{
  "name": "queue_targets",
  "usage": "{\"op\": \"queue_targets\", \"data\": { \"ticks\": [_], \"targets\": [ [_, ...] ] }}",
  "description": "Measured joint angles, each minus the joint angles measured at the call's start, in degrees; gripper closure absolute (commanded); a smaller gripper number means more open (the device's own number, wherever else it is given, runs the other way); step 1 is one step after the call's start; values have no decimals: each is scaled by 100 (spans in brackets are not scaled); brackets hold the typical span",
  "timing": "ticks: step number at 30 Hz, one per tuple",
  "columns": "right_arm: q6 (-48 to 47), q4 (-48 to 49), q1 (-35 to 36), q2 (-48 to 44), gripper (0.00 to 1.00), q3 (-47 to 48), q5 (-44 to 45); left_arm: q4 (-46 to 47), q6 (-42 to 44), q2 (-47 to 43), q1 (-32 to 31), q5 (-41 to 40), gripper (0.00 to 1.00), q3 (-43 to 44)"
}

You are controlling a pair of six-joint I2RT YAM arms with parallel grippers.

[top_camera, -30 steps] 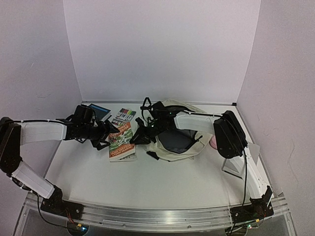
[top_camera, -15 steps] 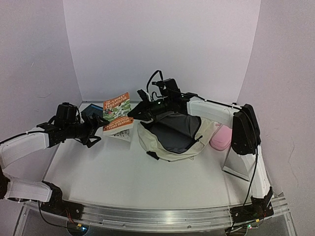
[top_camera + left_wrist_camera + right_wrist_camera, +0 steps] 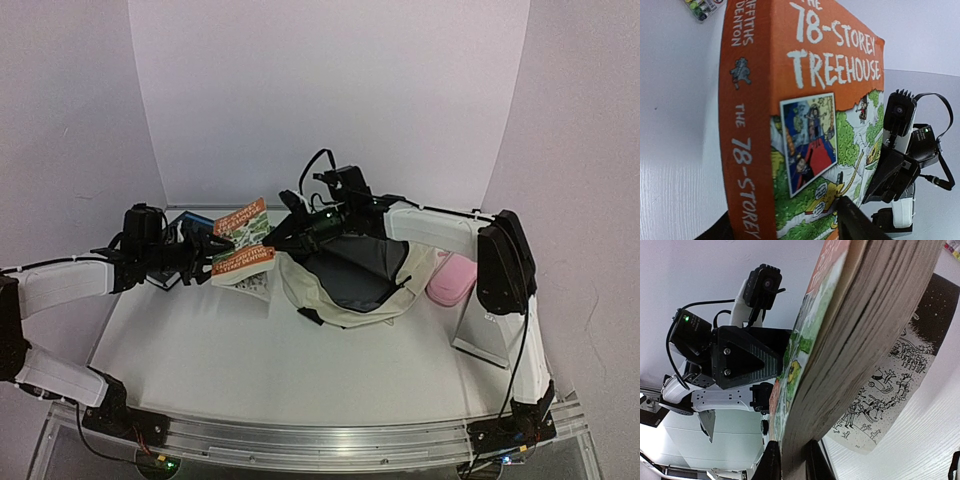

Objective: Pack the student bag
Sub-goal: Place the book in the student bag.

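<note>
1. Left gripper (image 3: 210,246): black, two fingers, one on each side of the book's spine end. Whether they pressed it could not be told.
2. Dark blue flat object (image 3: 186,222): behind the left gripper, mostly hidden.
3. Marker pack (image 3: 700,7): bright caps, lying flat on the table (image 3: 300,370).
4. Book (image 3: 243,240): thick paperback with a glossy orange spine, a cartoon cover and a rough cream page block. Raised off the table and tilted, short axis running left to right between the two grippers.
5. Right gripper (image 3: 272,238): jaws narrow, pinched on the book's page edge.
6. Student bag (image 3: 345,305): soft cream fabric, slumped, black zips, mouth gaping on dark lining (image 3: 355,268). On the table just right of the book, beneath the right arm, which was the nearer. Judged: the book needed to go rightward, short end first, into that mouth.
7. Pencil case (image 3: 450,278): pink, oval, just beside the bag's right flank.
</note>
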Motion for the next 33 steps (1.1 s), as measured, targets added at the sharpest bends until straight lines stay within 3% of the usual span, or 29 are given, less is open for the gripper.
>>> {"op": "queue_targets", "data": {
  "ticks": [5, 6, 10, 12, 17, 25, 33],
  "targets": [
    [32, 97, -89, -265, 100, -138, -65, 534, -174, 13, 20, 153, 78, 0],
    [37, 100, -109, -311, 96, -174, -67, 646, -239, 13, 20, 182, 83, 0],
    [63, 125, -226, -369, 48, -317, -66, 1108, -389, 22, 20, 197, 99, 4],
    [22, 149, -310, -379, 36, -424, -47, 1220, -438, 51, 20, 204, 100, 11],
    [-739, -525, -604, -471, 34, -439, 703, 1190, -523, 240, -18, 278, 100, 13],
    [-3108, -2180, -929, -800, 36, -333, 3235, 1327, -663, 812, -84, 584, 100, 428],
    [-4870, -2651, -856, -770, 24, -340, 4990, 1857, -795, 1400, -280, 926, 100, 856]
  ]
}}
